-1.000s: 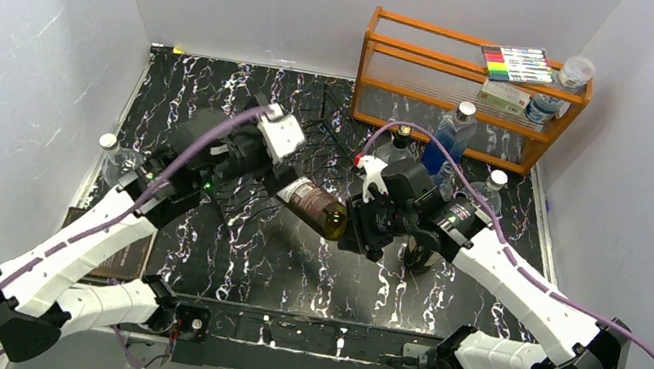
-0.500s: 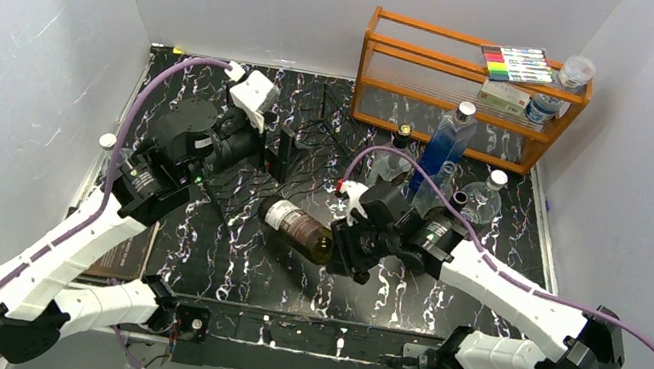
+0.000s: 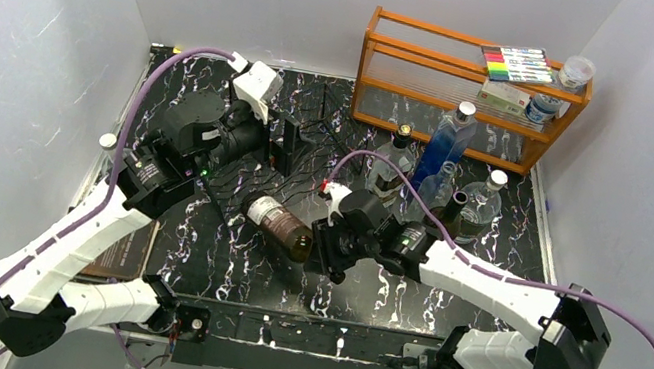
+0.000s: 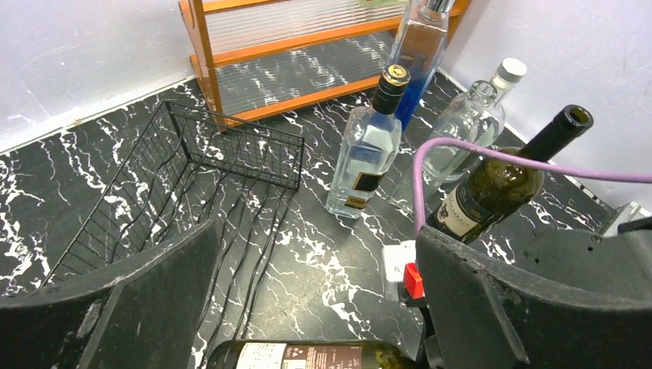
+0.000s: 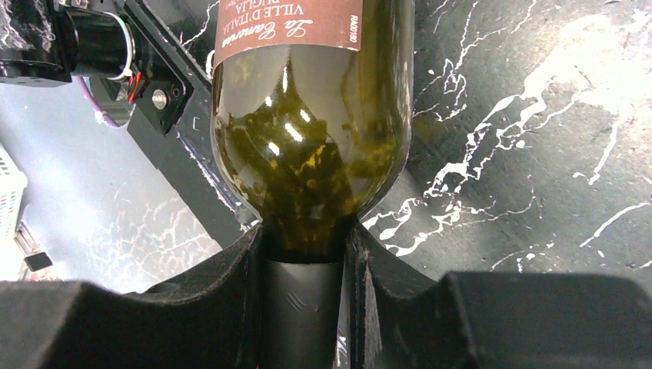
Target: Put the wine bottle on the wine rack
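Observation:
The wine bottle (image 3: 278, 224) is dark green with a maroon label and lies roughly level just above the black marble table. My right gripper (image 3: 322, 248) is shut on its neck; the right wrist view shows the neck clamped between the pads at the right gripper (image 5: 304, 265), with the bottle (image 5: 311, 115) stretching away. The wine rack (image 3: 319, 120), a low black wire lattice, sits at the back centre and holds nothing. My left gripper (image 3: 286, 147) hangs open beside the rack (image 4: 192, 173), holding nothing. In the left wrist view, the bottle (image 4: 307, 356) lies below the left gripper (image 4: 315, 307).
Upright behind my right arm are a square clear bottle (image 3: 395, 161), a tall blue bottle (image 3: 445, 144), a round clear bottle (image 3: 484, 204) and another dark wine bottle (image 3: 450, 211). An orange wooden shelf (image 3: 426, 60) stands at the back right. A book (image 3: 125, 256) lies at the left edge.
My right gripper has carried the bottle left and toward the near edge. My left gripper has risen a little, staying beside the rack.

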`<state>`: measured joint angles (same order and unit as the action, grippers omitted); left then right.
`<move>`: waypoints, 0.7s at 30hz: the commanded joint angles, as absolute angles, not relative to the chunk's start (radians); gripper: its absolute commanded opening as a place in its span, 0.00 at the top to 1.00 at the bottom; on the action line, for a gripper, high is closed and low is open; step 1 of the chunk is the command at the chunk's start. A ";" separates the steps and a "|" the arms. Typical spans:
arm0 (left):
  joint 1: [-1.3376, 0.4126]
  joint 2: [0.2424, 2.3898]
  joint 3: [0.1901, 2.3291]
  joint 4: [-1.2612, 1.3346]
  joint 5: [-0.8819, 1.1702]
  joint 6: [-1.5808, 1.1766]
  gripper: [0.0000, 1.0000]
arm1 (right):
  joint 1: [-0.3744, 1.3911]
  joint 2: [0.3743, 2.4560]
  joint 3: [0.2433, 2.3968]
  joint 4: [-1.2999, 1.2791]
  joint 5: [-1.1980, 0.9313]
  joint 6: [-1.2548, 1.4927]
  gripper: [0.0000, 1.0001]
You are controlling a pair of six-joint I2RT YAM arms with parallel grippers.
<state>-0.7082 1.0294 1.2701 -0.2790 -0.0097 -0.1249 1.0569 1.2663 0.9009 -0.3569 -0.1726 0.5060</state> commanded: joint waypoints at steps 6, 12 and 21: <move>-0.704 1.003 1.312 -0.308 -0.047 -0.135 0.02 | 1.110 1.283 0.936 -0.121 -0.144 0.528 1.00; -0.704 0.991 1.302 -0.312 -0.046 -0.143 0.02 | 1.148 1.330 0.903 0.019 -0.053 0.553 1.00; -0.704 0.981 1.313 -0.341 -0.041 -0.146 0.02 | 1.226 1.437 0.893 0.232 0.099 0.591 1.00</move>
<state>-0.7082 1.0100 1.2816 -0.3241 -0.0383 -0.1356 1.1965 1.4322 0.8707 -0.0772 0.0113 0.5789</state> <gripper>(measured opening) 0.982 0.446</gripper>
